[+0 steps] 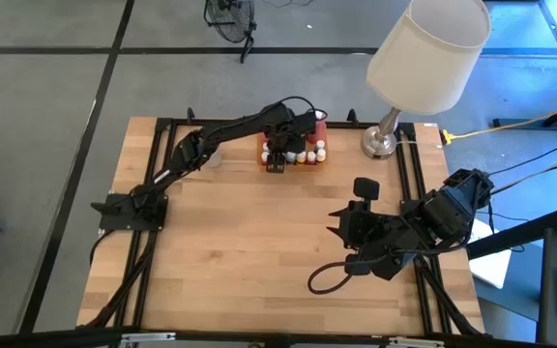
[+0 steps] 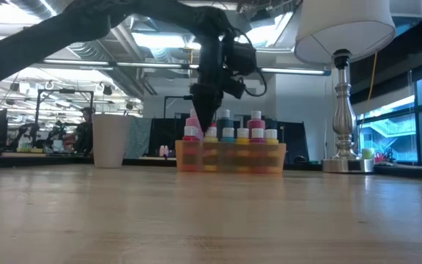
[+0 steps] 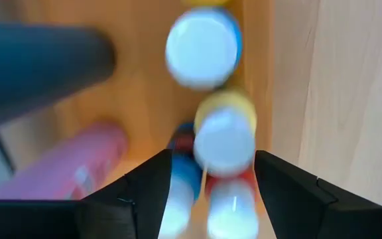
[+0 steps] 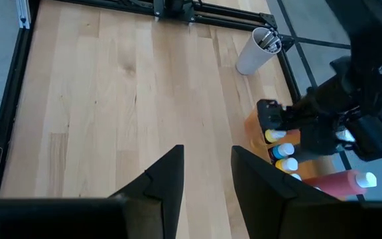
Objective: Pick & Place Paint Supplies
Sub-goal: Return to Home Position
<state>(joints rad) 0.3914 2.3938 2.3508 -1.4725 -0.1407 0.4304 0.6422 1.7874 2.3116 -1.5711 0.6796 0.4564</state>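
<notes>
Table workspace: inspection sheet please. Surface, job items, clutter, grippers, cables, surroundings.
Surface: wooden table, no spills seen.
Job's things: bottles standing packed in the orange tray at the far edge; brushes in the white cup beside it.
Clutter: lamp at the far right corner.
Grippers: left gripper open, pointing down just above the bottles; right gripper open over bare wood, arm folded at the right side.
Cables: yellow cable off the table's right; black cable looped by the right arm.
Surroundings: fan on the floor beyond; person far back.

With left arm outstretched, left gripper (image 3: 211,179) points down, jaws apart; right gripper (image 4: 207,159) waits, jaws apart
</notes>
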